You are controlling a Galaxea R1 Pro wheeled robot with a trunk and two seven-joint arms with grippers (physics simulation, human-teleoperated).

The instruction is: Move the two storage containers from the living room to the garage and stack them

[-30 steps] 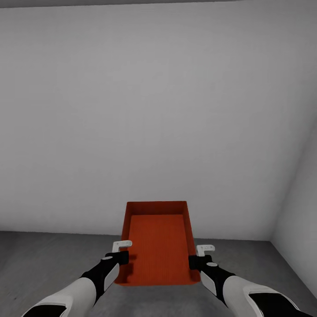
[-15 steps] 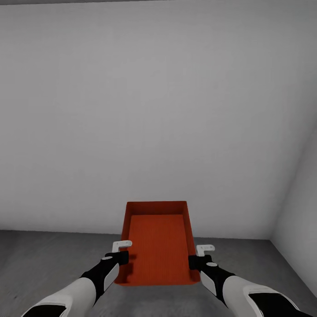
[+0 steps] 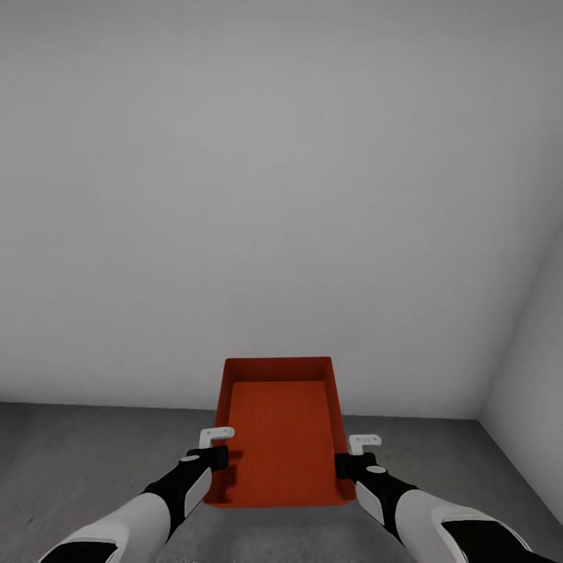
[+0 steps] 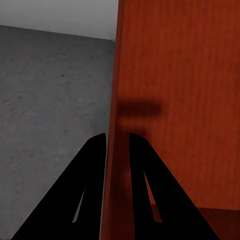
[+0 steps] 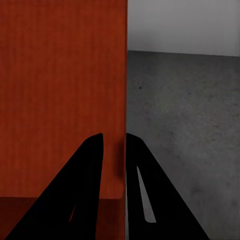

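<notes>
Since a second ago the whole head view has shifted slightly, the wall's foot sitting higher and the ceiling edge gone from the top, while the arms and bin keep their places in the picture. At the left, the left gripper (image 3: 220, 446) is clamped on the left wall of the storage container (image 3: 280, 438); its wrist camera shows one dark finger (image 4: 90, 185) outside that wall and the other inside. The orange-red bin hangs between both grippers, above the floor (image 3: 70, 461). At the right, the right gripper (image 3: 353, 453) pinches the right wall likewise. Beyond both grippers stands a plain grey wall (image 3: 274, 195).
</notes>
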